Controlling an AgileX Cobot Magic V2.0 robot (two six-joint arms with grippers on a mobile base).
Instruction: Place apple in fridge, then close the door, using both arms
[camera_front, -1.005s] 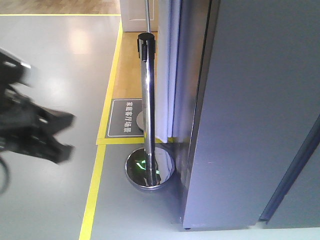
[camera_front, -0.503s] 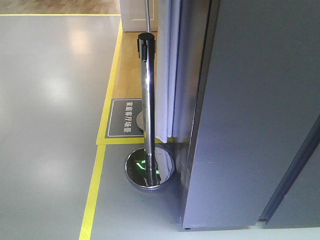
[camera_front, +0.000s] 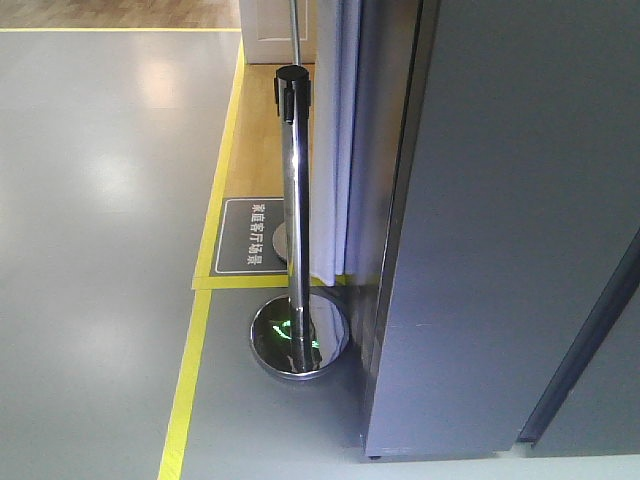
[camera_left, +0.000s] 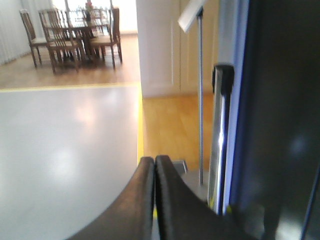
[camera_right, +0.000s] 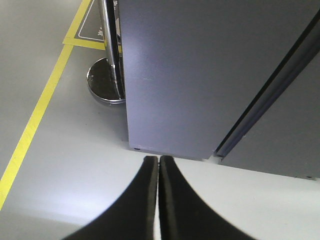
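Observation:
The door (camera_front: 510, 220) shows only its flat dark grey outside, filling the right of the front view; none of its white lining is visible. A dark seam (camera_front: 585, 340) runs between it and a second grey panel at the lower right. The apple is out of view in every frame. My left gripper (camera_left: 154, 159) is shut with nothing in it, held in the air left of the dark fridge side (camera_left: 280, 125). My right gripper (camera_right: 159, 158) is shut and empty too, just in front of the door's (camera_right: 200, 70) bottom edge. Neither arm appears in the front view.
A chrome stanchion post (camera_front: 296, 200) on a round base (camera_front: 298, 340) stands close to the fridge's left side. Yellow floor tape (camera_front: 188, 380) and a dark floor sign (camera_front: 255, 235) lie to its left. A dining table with chairs (camera_left: 75, 35) stands far off.
A second ago a black arm with its gripper showed at the left edge of the front view; it has since moved out of that view. The fridge and post have not moved.

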